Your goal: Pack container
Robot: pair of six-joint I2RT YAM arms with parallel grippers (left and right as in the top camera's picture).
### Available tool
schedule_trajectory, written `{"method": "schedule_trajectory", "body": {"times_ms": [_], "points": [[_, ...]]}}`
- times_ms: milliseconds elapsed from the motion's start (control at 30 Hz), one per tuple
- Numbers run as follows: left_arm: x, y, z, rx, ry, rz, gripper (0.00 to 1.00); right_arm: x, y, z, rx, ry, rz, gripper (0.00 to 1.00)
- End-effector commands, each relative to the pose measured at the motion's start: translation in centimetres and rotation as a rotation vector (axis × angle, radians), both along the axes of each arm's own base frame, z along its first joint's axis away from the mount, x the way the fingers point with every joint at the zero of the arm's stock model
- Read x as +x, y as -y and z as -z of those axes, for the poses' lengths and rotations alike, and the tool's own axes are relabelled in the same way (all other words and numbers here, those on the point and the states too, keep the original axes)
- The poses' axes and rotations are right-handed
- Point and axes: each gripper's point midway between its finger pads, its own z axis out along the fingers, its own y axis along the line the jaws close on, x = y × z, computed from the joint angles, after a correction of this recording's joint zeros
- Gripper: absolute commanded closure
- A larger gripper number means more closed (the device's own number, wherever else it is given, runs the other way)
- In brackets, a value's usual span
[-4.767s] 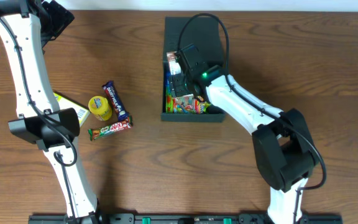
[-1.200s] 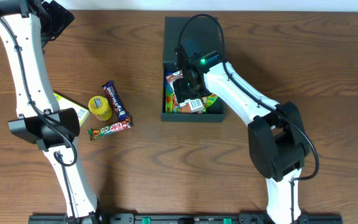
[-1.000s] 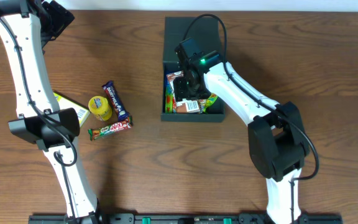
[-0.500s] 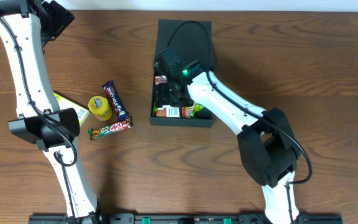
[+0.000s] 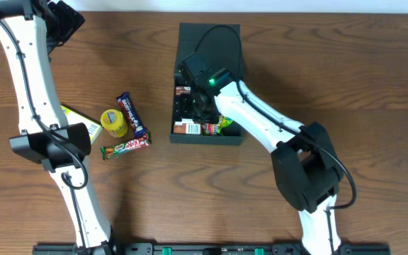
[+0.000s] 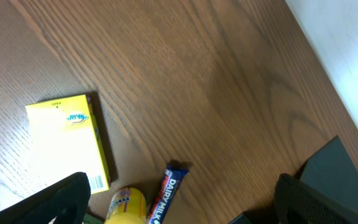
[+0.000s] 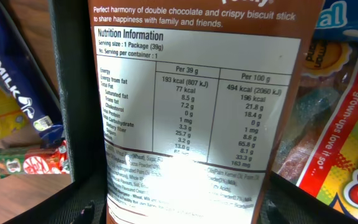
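The dark teal container [image 5: 207,139] stands at mid-table with its flap lid [image 5: 211,42] laid open behind it. Colourful snack packets [image 5: 222,127] fill it. My right gripper [image 5: 197,106] reaches down into its left side. In the right wrist view a brown packet with a nutrition label [image 7: 191,93] lies between the spread jaws of the right gripper [image 7: 185,208], beside the container's dark wall [image 7: 73,93]. The left gripper [image 5: 64,21] hangs at the far left corner. Its jaws [image 6: 179,205] stand wide open and empty, high above the table.
Left of the container lie a Dairy Milk bar [image 5: 132,115], a yellow tub [image 5: 113,122], a KitKat bar [image 5: 125,146] and a yellow box [image 6: 67,140], the box partly under the left arm in the overhead view. The table's far edge runs close behind the lid.
The container has slid a little to the left with the right gripper inside it. The right jaws have spread wider around the brown packet. The left arm has not moved.
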Motion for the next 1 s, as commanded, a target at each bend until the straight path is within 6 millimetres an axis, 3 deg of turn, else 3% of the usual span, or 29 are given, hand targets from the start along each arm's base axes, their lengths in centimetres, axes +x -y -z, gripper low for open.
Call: {"method": "schedule_trajectory", "body": {"times_ms": [0,167,300,333,367,433,467,500,733,800,967], "points": [[0.0,0.5,0.0,0.001,-0.003,0.016,0.04,0.2,0.4,-0.6,0.039,-0.019,0.004,0.19],[0.2,2.3,0.6,0.000,-0.024,0.053,0.04,1.2,2.2,-3.2,0.048,0.042,-0.032,0.02],[0.3,4.6,1.9,0.006,-0.070,0.123,0.03,2.0,3.5,-5.3,0.026,0.126,-0.069,0.04],[0.2,5.4,2.4,0.003,-0.088,0.139,0.10,2.1,3.7,-5.6,0.013,0.149,-0.087,0.20],[0.1,6.3,3.0,0.002,-0.108,0.157,0.37,2.2,3.9,-5.7,-0.002,0.165,-0.106,0.43],[-0.1,7.7,3.9,0.000,-0.143,0.186,0.86,2.0,4.2,-5.7,-0.017,0.170,-0.138,0.76],[-0.3,8.4,4.6,-0.002,-0.167,0.202,0.94,1.9,4.4,-5.5,-0.030,0.167,-0.145,0.90],[-0.5,9.2,5.3,-0.003,-0.192,0.218,0.94,1.8,4.6,-5.4,-0.046,0.168,-0.157,0.98],[-0.4,13.0,9.8,-0.064,-0.263,0.362,0.94,1.6,4.6,-5.1,-0.079,0.206,-0.286,0.99],[-0.2,14.0,10.3,-0.113,-0.254,0.394,0.94,1.5,4.3,-4.8,-0.081,0.215,-0.320,0.99],[0.2,14.0,10.3,-0.110,-0.236,0.405,0.94,1.1,2.1,-3.8,-0.037,0.222,-0.398,0.99]]}}
